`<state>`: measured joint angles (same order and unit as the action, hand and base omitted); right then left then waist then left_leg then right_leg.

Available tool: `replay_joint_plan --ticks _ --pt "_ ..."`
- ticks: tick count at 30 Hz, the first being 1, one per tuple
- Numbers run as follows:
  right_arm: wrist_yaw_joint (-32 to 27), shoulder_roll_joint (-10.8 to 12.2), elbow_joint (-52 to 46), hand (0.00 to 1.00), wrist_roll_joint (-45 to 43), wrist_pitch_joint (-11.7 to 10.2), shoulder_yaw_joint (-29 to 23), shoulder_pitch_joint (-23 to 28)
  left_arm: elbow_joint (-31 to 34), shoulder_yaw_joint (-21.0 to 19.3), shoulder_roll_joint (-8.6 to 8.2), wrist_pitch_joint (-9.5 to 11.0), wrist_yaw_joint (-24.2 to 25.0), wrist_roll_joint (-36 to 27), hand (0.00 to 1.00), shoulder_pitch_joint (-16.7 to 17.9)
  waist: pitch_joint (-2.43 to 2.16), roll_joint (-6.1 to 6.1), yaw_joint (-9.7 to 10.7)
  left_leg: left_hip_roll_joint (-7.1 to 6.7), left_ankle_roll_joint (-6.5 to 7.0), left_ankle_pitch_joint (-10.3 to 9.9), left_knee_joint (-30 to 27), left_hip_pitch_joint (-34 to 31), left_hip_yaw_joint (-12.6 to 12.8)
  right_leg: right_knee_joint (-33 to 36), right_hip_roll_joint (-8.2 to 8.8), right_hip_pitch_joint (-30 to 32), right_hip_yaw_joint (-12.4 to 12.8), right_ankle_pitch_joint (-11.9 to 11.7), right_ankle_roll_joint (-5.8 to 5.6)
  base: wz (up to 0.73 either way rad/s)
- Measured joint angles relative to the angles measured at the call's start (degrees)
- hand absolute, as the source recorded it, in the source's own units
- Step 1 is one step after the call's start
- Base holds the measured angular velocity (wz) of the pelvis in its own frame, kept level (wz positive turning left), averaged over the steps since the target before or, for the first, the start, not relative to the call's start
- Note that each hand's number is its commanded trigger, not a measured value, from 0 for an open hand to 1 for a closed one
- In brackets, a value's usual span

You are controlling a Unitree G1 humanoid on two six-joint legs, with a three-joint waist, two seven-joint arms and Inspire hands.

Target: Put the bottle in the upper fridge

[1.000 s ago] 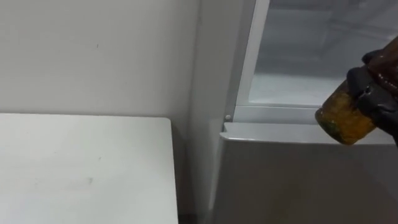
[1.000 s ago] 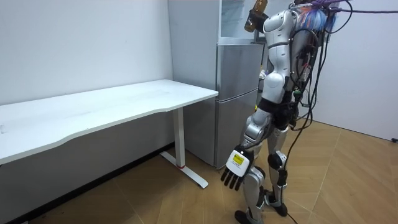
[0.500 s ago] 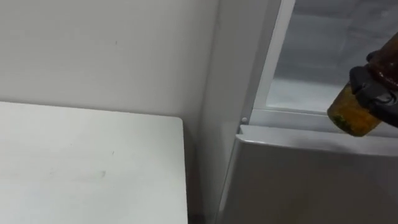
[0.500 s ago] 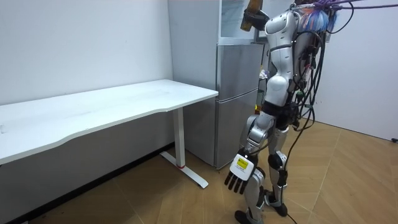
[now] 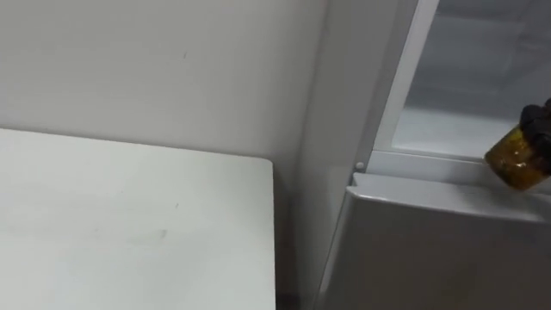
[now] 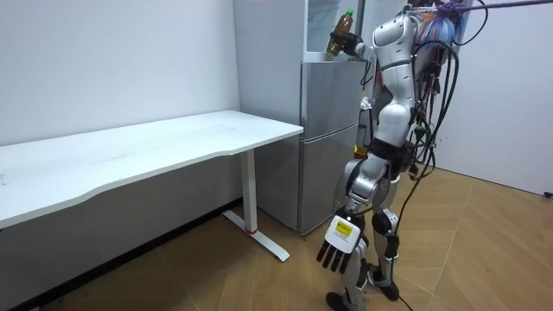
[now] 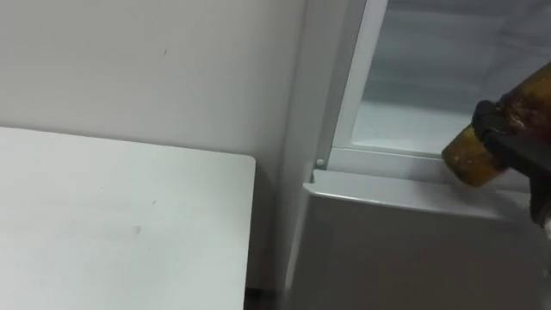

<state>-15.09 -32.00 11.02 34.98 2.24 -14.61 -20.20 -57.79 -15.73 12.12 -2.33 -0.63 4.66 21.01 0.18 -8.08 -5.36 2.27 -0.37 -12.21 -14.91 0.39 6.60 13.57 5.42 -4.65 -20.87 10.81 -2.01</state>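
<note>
Right eye view gives you the clearest look. The bottle (image 7: 472, 157), with amber contents, is at the right of the scene, tilted with its base toward the open upper fridge compartment (image 7: 413, 120). The base hangs at the compartment's front sill, just above the top edge of the closed lower door (image 7: 405, 250) (whether it touches the sill, you cannot tell). The right hand (image 7: 516, 129) comes in from the right, and its dark fingers (image 7: 492, 119) are wrapped round the bottle's body, clamped on it.

To the left you have a white surface (image 7: 112, 215) standing against a pale wall (image 7: 146, 69). A narrow dark gap separates its right edge from the side of the fridge.

Room view shows you the robot standing upright on the wooden floor (image 6: 259, 285), close in front of the fridge (image 6: 328, 138). Its right arm is raised to the level of the upper compartment, and the bottle is held there with its cap end higher than its base. The left hand (image 6: 338, 248) hangs low beside the leg, fingers straight and spread, holding nothing.
</note>
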Motion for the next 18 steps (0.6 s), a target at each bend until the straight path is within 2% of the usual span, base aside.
replay_joint_plan --ticks 2,6,11,13,18 --pt "-1.1 -0.2 2.1 1.00 -0.3 1.0 0.1 -1.1 0.9 0.0 0.01 -0.3 0.2 0.0 0.00 0.6 -0.01 0.02 0.0 0.00 -0.03 0.0 -0.1 0.0 -0.2 0.0 0.03 0.0 -0.4 0.0 0.00 0.04" --pt "-4.0 -2.4 5.1 1.00 -0.3 1.7 1.8 -2.0 3.7 -0.1 0.01 -0.3 0.2 -0.1 0.00 2.1 -0.05 -0.04 -0.9 -0.05 -0.05 0.1 0.0 0.3 -0.2 0.0 0.10 -0.3 -0.8 0.0 -0.02 0.01" --pt "-4.1 -6.5 10.8 1.00 0.9 1.9 6.5 -4.3 5.0 -0.3 0.13 -0.3 0.0 -0.6 0.00 2.4 -0.15 -0.65 -1.1 -0.09 -0.05 0.1 0.0 1.2 -0.5 0.0 0.18 -1.1 -1.1 0.0 -0.02 0.00" --pt "-4.5 -7.1 12.0 1.00 1.3 3.7 6.8 -6.0 5.0 -0.3 0.34 -0.2 -0.2 -1.3 0.00 2.3 -0.19 -1.11 -1.1 -0.03 -0.07 0.1 0.2 1.1 -0.5 0.1 0.17 -1.1 -1.2 0.0 -0.08 0.00" --pt "-5.1 -9.4 12.0 1.00 3.1 4.1 7.2 -8.1 5.0 -0.3 0.73 -0.2 -0.4 -2.8 0.00 2.7 -0.37 -1.43 -1.0 0.00 -0.05 0.0 -0.5 -0.1 -0.5 0.1 0.17 -0.3 -1.4 0.0 -0.06 0.01"
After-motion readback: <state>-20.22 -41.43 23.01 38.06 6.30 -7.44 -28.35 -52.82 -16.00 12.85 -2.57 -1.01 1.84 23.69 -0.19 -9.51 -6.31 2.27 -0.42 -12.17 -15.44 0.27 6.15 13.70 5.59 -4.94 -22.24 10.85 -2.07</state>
